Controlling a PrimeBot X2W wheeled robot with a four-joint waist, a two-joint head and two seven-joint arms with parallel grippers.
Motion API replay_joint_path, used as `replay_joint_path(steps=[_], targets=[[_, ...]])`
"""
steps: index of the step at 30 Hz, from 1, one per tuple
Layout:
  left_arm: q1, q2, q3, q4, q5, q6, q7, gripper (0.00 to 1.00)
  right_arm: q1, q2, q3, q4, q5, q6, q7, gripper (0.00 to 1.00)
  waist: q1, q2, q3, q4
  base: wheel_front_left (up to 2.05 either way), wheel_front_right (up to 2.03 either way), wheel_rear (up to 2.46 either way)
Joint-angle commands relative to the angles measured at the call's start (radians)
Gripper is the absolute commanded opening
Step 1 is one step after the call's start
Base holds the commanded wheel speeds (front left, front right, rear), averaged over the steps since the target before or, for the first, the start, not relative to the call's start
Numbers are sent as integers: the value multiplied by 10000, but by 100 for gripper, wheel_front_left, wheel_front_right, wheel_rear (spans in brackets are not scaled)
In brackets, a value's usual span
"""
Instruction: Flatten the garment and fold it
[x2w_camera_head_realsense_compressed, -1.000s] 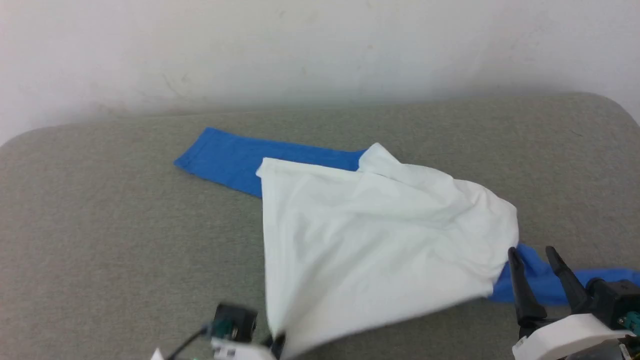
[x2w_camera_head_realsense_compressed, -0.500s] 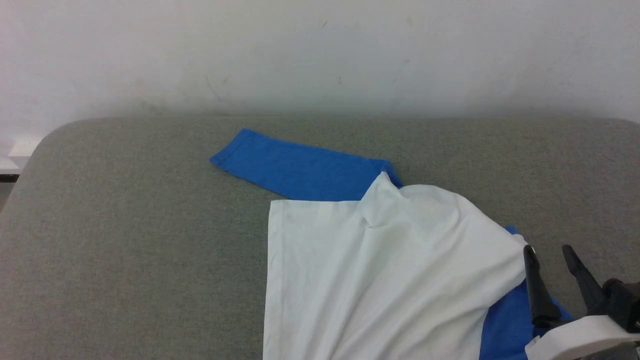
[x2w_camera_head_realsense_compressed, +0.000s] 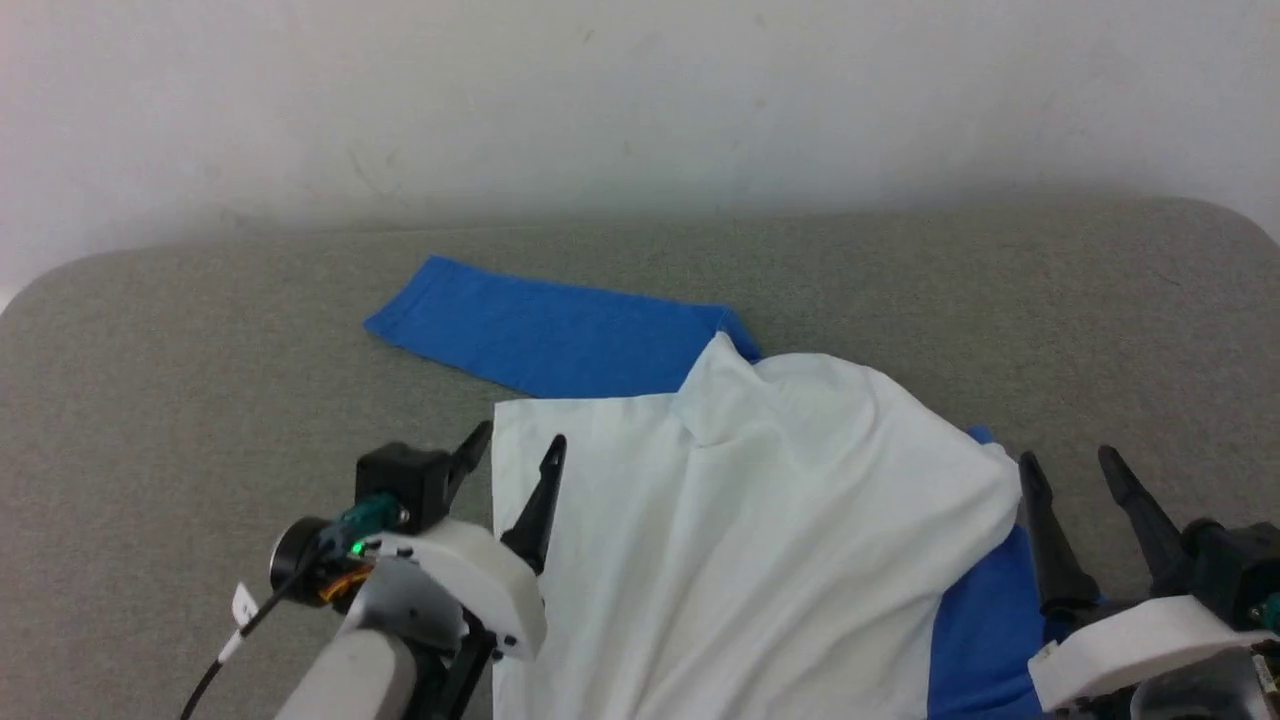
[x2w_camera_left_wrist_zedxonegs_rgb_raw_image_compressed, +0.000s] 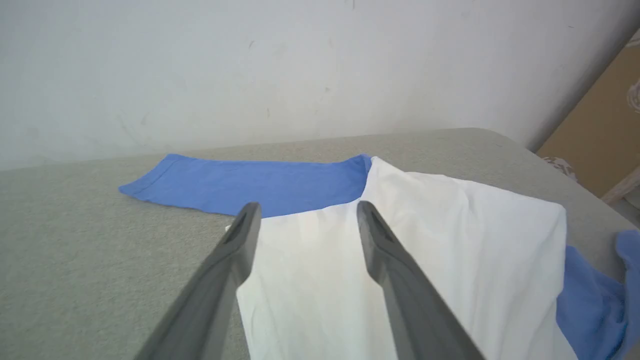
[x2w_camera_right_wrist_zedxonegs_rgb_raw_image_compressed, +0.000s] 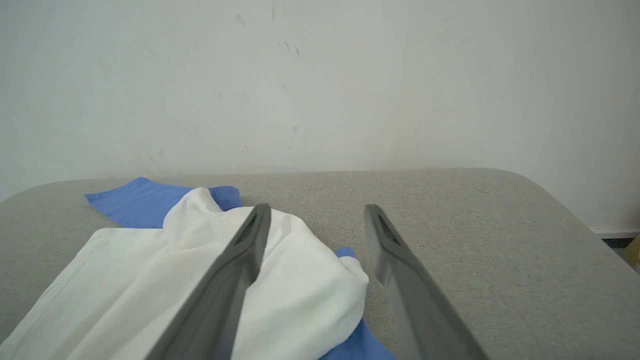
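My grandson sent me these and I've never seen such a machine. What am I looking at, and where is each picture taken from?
It is a two-armed robot meant to flatten and fold a shirt. The picture showing both arms comes from a camera on its head; the other two from cameras on its wrists, looking along each arm's two dark fingers. On the grey padded surface lies the shirt, white body rumpled, one blue sleeve stretched out flat. The left pincer is at the shirt's left edge, the right pincer by its right side. Both are open and hold nothing.
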Motion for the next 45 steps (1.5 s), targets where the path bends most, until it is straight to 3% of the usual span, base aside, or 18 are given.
replay_joint_path(steps=[1,5,13,20,21,22,23,29,35,39,45], targets=[[-487,-39,11,585,0,-181,-69,100,-194,7,43,-76,-88,-7,70,100,-1,0,443,-436,0,0,0],[-1817,-60,-27,2462,-166,-710,290,100,-648,7,218,-63,-162,-7,93,100,-1,0,929,-841,0,0,0],[-3530,354,-481,6005,-147,-1470,2239,100,-1031,7,457,217,-116,-7,-66,100,-1,0,1396,-1188,0,0,0],[-3985,479,-1525,7259,-140,-2296,4169,100,-1284,7,622,373,-180,-7,3,100,-1,0,1502,-1201,0,0,0],[-4000,442,-1674,7298,-275,-2380,4409,91,-1315,7,601,395,-208,-7,10,100,-1,0,1494,-1165,0,0,0],[-4032,427,-1771,7278,-399,-2429,4506,42,-1342,7,593,419,-228,-7,15,100,-1,0,1480,-1127,0,0,0],[-4082,464,-1886,7216,-423,-2459,4457,0,-1361,7,607,452,-234,-7,22,100,-1,0,1453,-1093,0,0,0],[-3778,1216,-1711,6325,-565,-2490,2915,0,-1299,7,861,711,-163,-7,27,100,-1,0,955,-1122,0,0,0],[-1535,2174,-864,3988,-1291,-1587,2552,0,-719,7,718,764,-135,-7,54,100,-1,0,179,-843,0,0,0],[646,2686,-169,2069,-1914,-382,2779,0,-289,7,557,717,3,-7,109,100,-1,0,-131,-530,0,0,0],[4006,2877,579,-447,-2638,1602,3180,0,161,7,320,443,-19,-7,275,100,-1,0,-419,-123,0,0,0]])
